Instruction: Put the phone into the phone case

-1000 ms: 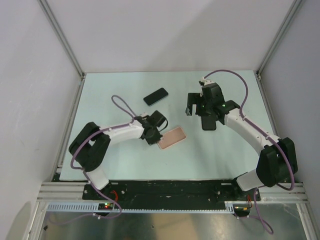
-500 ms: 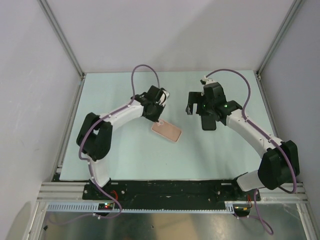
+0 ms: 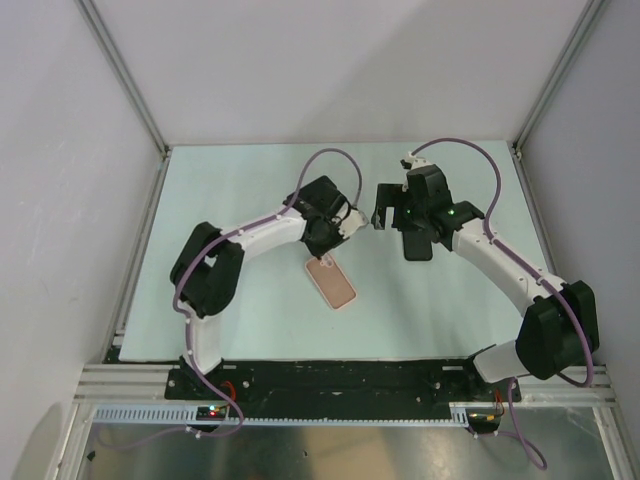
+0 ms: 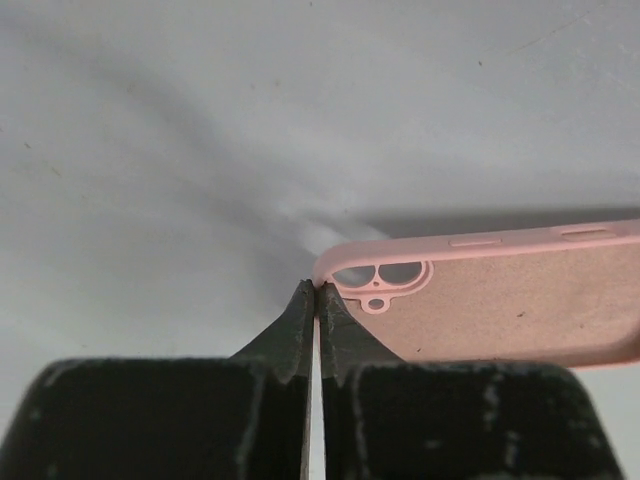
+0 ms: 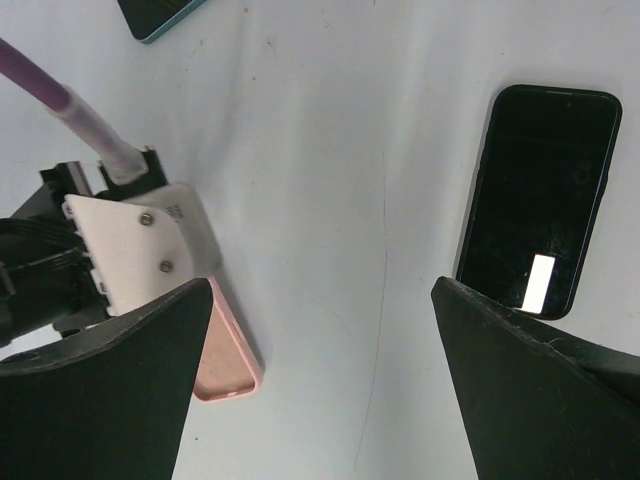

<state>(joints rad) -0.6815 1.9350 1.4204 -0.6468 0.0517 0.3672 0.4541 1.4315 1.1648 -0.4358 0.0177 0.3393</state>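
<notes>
The salmon-pink phone case (image 3: 333, 285) lies open side up at the table's middle. It also shows in the left wrist view (image 4: 500, 300) and the right wrist view (image 5: 225, 350). My left gripper (image 3: 322, 258) is shut on the case's camera-hole corner (image 4: 317, 288). A black phone (image 3: 418, 247) lies screen up under my right arm and shows in the right wrist view (image 5: 540, 200). My right gripper (image 3: 397, 222) is open and empty above the table between case and phone (image 5: 322, 290). A second dark phone (image 5: 160, 15) lies further back, hidden by the left arm in the top view.
The pale table (image 3: 240, 190) has metal rails along its sides and white walls behind. The left arm's wrist and purple cable (image 5: 130, 240) sit close to the right gripper's left finger.
My left arm has swung to the right and back, turning the pink case so its long side now points toward the near edge. The right arm has hardly moved.
</notes>
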